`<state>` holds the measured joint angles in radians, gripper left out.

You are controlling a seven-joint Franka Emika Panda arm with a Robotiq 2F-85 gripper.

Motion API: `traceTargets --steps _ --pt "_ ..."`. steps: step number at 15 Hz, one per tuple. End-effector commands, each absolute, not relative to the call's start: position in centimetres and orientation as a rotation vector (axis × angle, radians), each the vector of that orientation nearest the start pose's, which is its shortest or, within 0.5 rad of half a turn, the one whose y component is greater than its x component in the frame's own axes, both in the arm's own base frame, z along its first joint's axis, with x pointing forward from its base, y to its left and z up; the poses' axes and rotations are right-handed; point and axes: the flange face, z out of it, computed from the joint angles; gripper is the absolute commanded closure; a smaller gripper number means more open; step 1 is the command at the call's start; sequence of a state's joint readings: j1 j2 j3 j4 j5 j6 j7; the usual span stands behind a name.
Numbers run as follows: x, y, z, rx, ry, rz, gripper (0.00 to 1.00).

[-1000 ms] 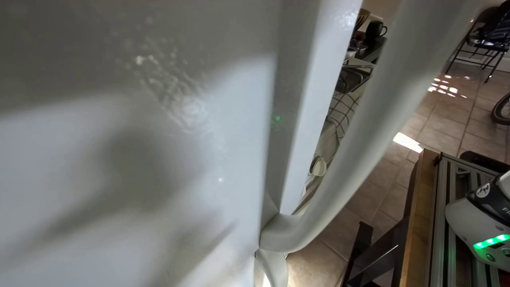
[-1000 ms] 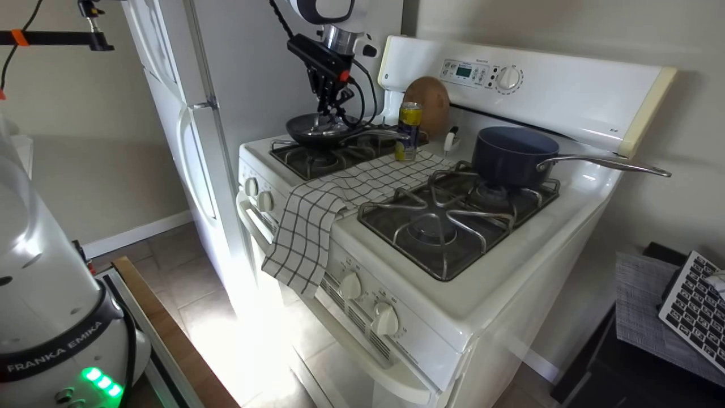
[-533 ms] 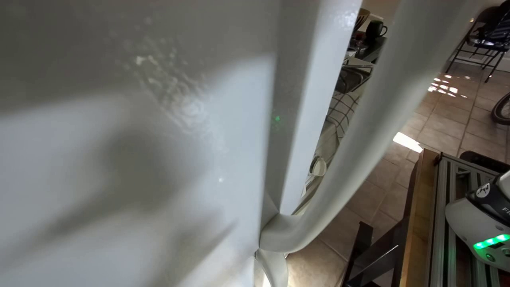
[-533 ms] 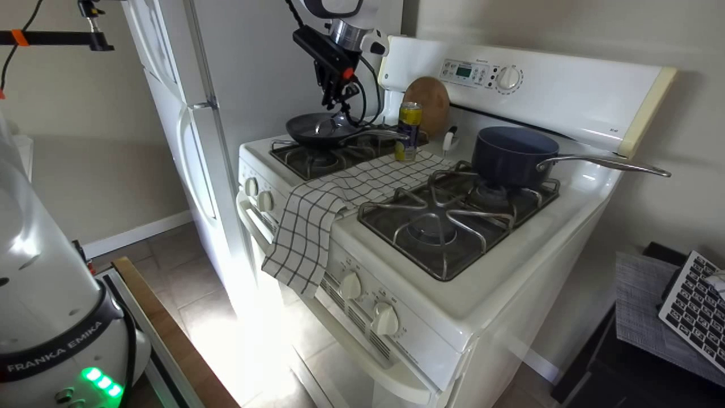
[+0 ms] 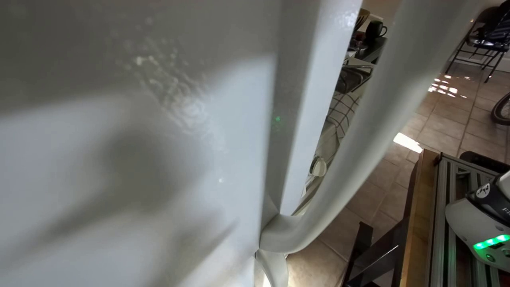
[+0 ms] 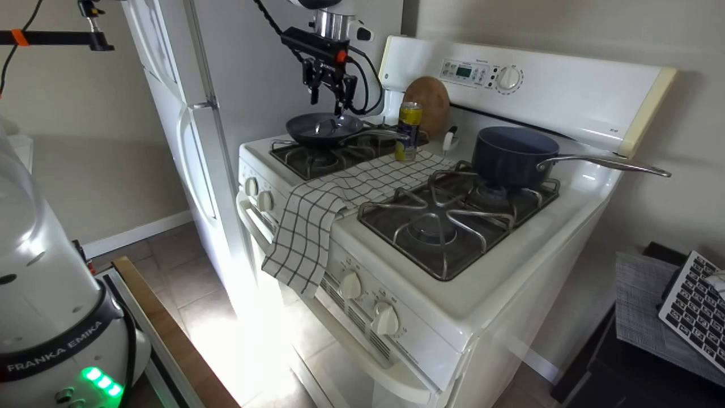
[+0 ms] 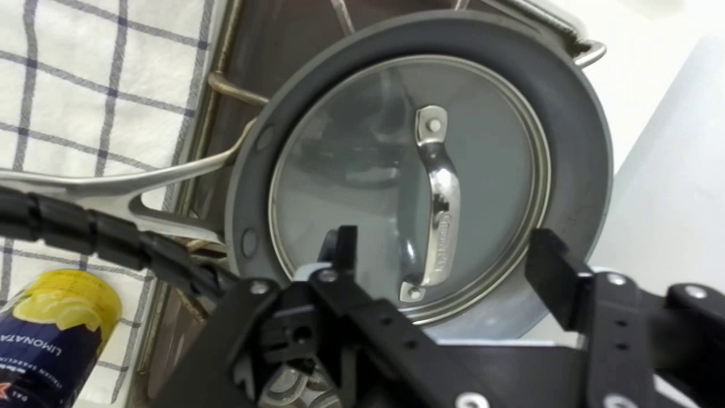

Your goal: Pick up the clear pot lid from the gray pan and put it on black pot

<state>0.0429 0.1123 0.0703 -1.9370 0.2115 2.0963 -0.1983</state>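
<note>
The clear pot lid [image 7: 498,153], glass with a metal rim and an arched metal handle [image 7: 444,209], lies inside the gray pan [image 7: 578,141]. In an exterior view that pan [image 6: 306,136] stands on the far burner. My gripper [image 6: 327,106] hangs just above it, pointing down, fingers apart. From the wrist, the gripper [image 7: 443,249] is open, its fingers to either side of the handle's lower end in the picture, holding nothing. Farther along the stove, the black pot [image 6: 507,158] sits on a rear burner, uncovered, its long handle pointing away from the pan.
A yellow and blue can [image 6: 409,133] stands close to the pan's handle [image 6: 376,135]. Behind it leans a round wooden board [image 6: 427,107]. A checked towel [image 6: 340,198] drapes between the burners. The fridge [image 6: 255,68] rises beside the pan and fills much of an exterior view.
A second ago my gripper was down at the lid, its fingers close together. It has risen, shifted right and then back left, and its fingers have spread. The lid remains in the pan.
</note>
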Motion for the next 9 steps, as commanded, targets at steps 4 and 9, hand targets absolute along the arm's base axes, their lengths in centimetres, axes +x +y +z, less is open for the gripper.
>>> traceTargets --steps 4,9 --pt "58.5 10.5 41.8 -3.048 -0.306 -0.07 0.06" --pt "58.9 10.4 39.6 -3.059 -0.281 -0.053 0.44"
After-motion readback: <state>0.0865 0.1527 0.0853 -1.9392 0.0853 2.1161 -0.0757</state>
